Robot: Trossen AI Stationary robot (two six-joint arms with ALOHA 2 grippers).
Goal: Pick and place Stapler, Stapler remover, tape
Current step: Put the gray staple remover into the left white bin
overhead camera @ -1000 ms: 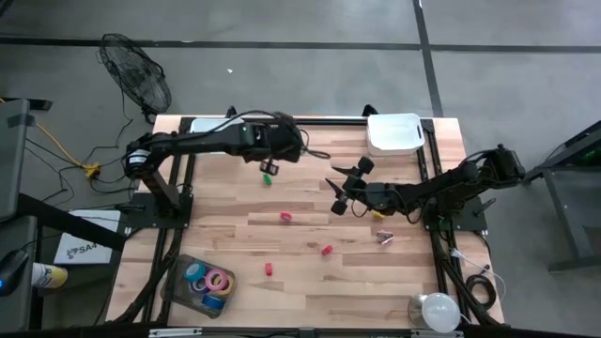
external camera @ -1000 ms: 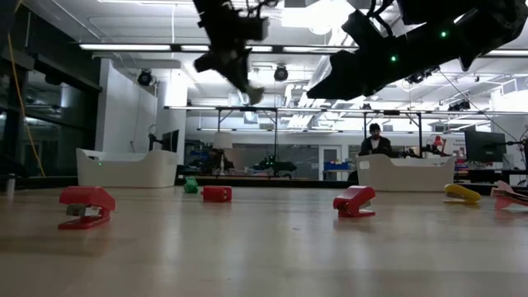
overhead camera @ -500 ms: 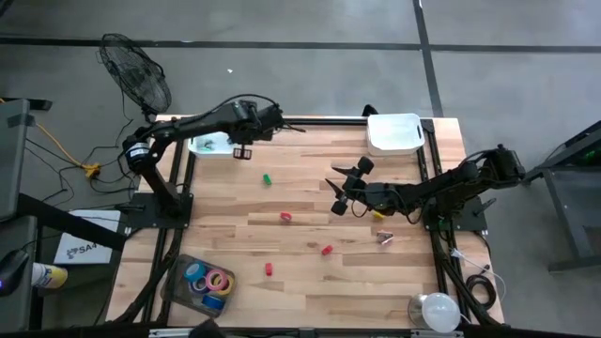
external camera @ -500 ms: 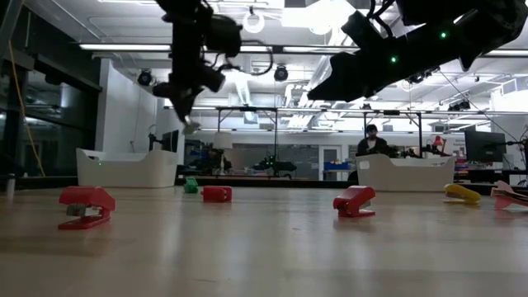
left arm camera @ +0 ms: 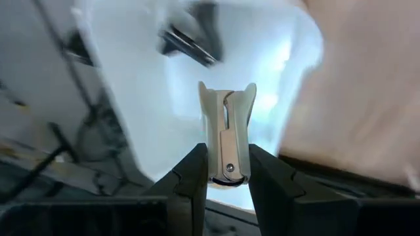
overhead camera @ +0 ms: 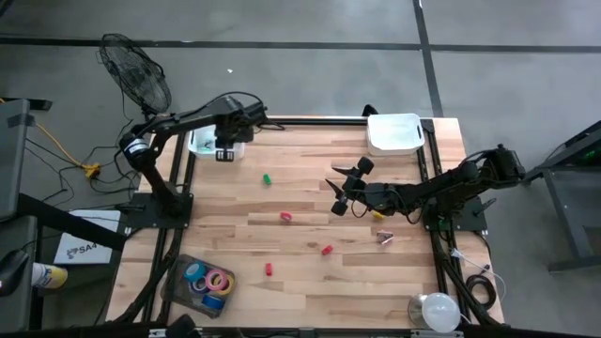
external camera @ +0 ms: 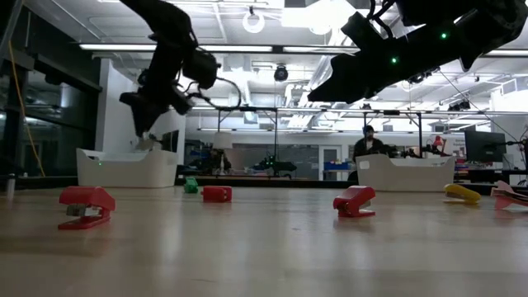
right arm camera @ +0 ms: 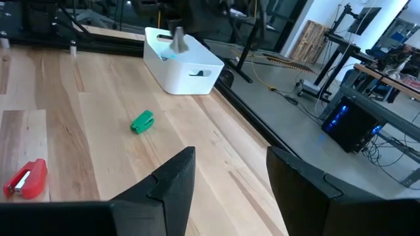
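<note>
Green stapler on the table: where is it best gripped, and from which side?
Probably across its long sides at mid-body, coming straight down: the green stapler lies flat and alone on the table, so both sides are clear. The open right gripper is free; the left gripper holds a staple remover over the bin.

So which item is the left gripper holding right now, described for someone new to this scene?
At the table's far left corner sits a white bin. The left gripper hangs over it, shut on a staple remover, a pale item; the staplers on the table are red, green or yellow.
</note>
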